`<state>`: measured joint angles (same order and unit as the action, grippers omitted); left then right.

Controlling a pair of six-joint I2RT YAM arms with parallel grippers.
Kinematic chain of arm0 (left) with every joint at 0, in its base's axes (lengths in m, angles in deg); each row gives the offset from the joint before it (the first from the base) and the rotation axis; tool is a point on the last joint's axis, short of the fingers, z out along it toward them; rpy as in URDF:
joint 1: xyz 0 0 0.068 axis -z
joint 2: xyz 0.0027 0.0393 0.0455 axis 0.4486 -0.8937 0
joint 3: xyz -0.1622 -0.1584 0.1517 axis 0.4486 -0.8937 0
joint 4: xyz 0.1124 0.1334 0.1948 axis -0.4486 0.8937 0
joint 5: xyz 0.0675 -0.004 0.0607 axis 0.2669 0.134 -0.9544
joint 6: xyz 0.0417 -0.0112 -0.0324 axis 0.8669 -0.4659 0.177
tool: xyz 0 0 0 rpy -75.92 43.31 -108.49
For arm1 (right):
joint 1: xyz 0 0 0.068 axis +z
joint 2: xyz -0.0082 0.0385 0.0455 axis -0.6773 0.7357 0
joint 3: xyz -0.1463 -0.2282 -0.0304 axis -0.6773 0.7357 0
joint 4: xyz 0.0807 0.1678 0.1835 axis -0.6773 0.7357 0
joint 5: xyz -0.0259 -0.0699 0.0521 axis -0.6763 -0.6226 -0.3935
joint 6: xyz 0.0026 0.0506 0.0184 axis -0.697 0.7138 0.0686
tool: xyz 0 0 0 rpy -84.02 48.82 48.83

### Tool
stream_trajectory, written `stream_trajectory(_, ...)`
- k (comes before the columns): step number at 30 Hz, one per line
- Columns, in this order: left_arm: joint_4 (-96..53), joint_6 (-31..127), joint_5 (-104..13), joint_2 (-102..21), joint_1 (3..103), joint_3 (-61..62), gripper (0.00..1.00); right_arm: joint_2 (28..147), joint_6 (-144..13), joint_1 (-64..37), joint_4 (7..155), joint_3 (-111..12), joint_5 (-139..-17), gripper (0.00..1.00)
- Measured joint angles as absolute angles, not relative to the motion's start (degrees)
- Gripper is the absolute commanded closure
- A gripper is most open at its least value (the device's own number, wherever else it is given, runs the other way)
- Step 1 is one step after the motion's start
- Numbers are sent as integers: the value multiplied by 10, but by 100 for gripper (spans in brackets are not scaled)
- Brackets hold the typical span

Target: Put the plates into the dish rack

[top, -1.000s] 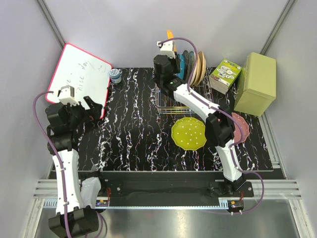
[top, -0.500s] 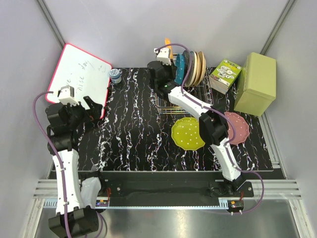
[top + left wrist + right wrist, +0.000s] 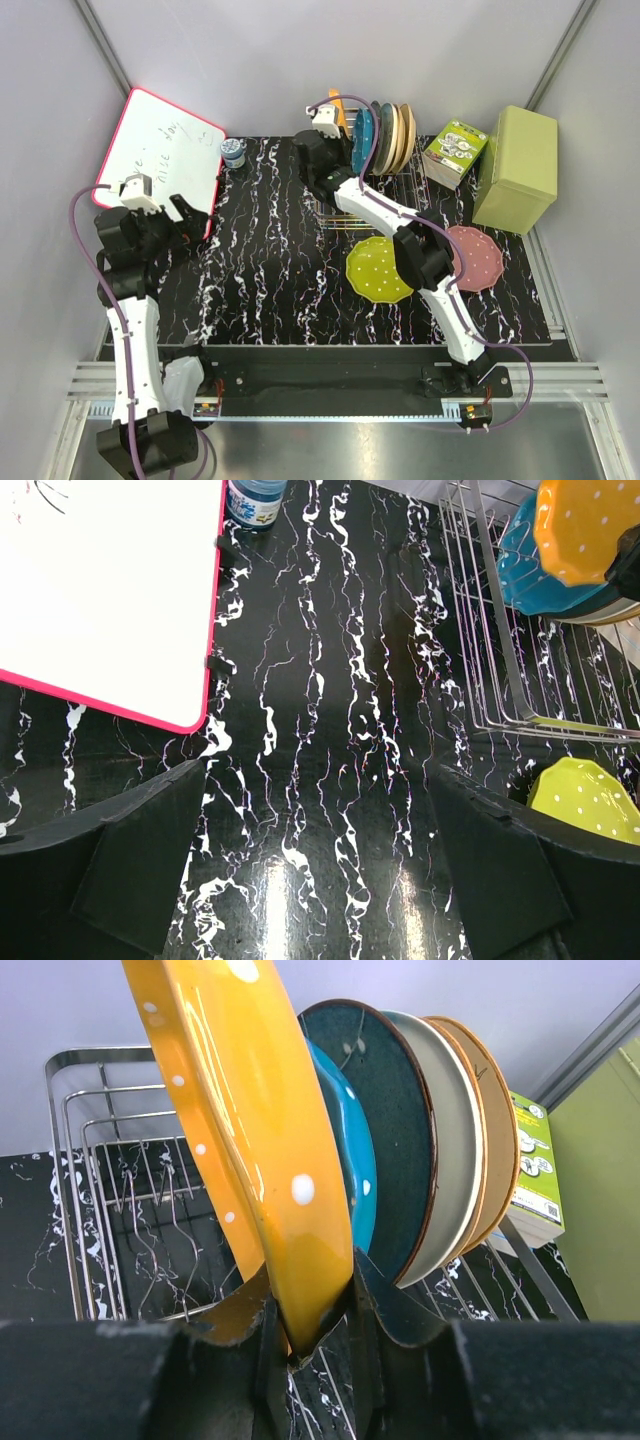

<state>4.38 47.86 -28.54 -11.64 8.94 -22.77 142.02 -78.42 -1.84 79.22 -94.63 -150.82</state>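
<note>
Orange plate is pinched by its lower rim between the right fingers, standing nearly upright and leaning over the near end of the dish rack. Over the last second the right arm has come down toward the rack, carrying the plate with it, and its elbow has swung off the pink plate, which now shows whole on the desk. The orange plate sits just beside the bright blue plate, which already stands in a slot ahead of the dark teal plate. Whether its edge has dropped between the wires is hidden behind the fingers, so I judge it lined up but not yet seated or let go.

Yellow-green plate lies flat on the desk in front of the rack, near the pink one. Several plates are racked, one is going in and two wait.

Left fingers are spread wide, holding nothing, and have stayed by the whiteboard
</note>
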Motion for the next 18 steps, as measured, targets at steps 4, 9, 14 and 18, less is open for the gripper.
stream_trajectory(4, 44, 478, -284, -119, 87, -228, 1, 1421, -797, -19, 776, -947, -1511, 100)
stream_trajectory(9, 44, 476, -283, -119, 87, -228, 1, 1427, -818, -24, 748, -947, -1513, 100)
stream_trajectory(14, 44, 476, -281, -121, 87, -228, 1, 1433, -830, -30, 733, -947, -1520, 100)
stream_trajectory(18, 44, 476, -281, -126, 86, -228, 1, 1439, -836, -37, 728, -947, -1523, 100)
